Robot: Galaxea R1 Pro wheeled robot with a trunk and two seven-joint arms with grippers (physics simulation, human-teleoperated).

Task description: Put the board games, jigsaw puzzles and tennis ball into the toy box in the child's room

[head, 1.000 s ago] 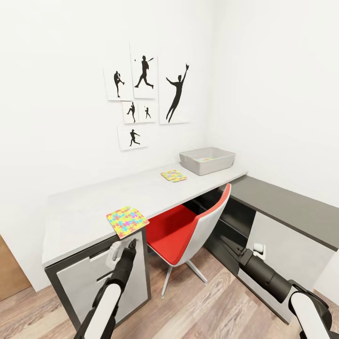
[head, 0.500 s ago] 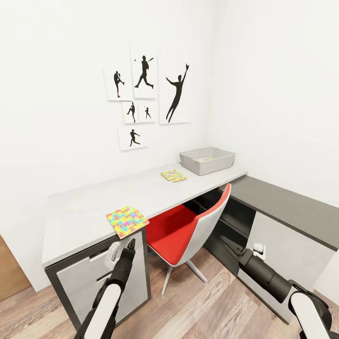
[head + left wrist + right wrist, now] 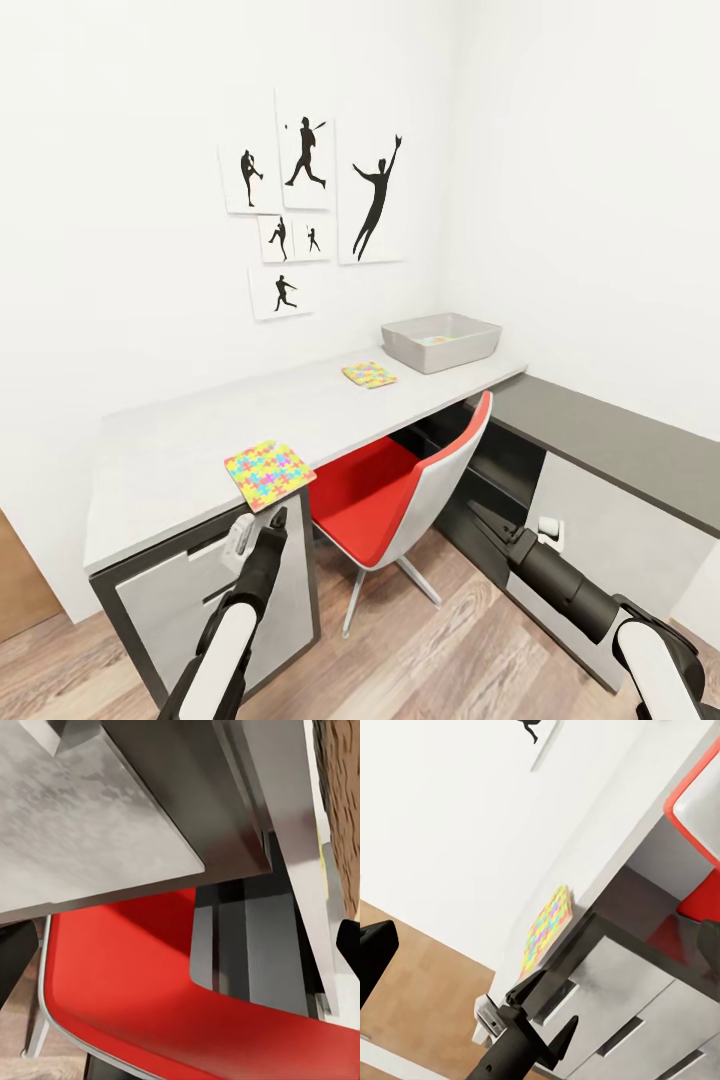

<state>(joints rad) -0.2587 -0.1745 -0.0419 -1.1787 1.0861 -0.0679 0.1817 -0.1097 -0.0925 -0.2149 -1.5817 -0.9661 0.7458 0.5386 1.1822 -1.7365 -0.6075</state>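
Two jigsaw puzzles are lying on the desk (image 3: 180, 450): one (image 3: 269, 474) at the front edge, one (image 3: 368, 375) near the toy box (image 3: 440, 341). Left hand (image 3: 262, 528) is standing open below the near puzzle; right hand (image 3: 487, 523): cannot tell.

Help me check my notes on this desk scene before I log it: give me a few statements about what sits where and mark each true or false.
1. The near puzzle lies at the desk's front edge, slightly overhanging it. True.
2. The second puzzle lies inside the grey bin. False: it lies on the desk top, apart from the bin.
3. A red chair is pushed in under the desk. True.
4. The left gripper holds the near puzzle. False: it is below the desk edge, in front of the drawers, and holds nothing.
5. The bin is empty. False: something colourful shows inside.
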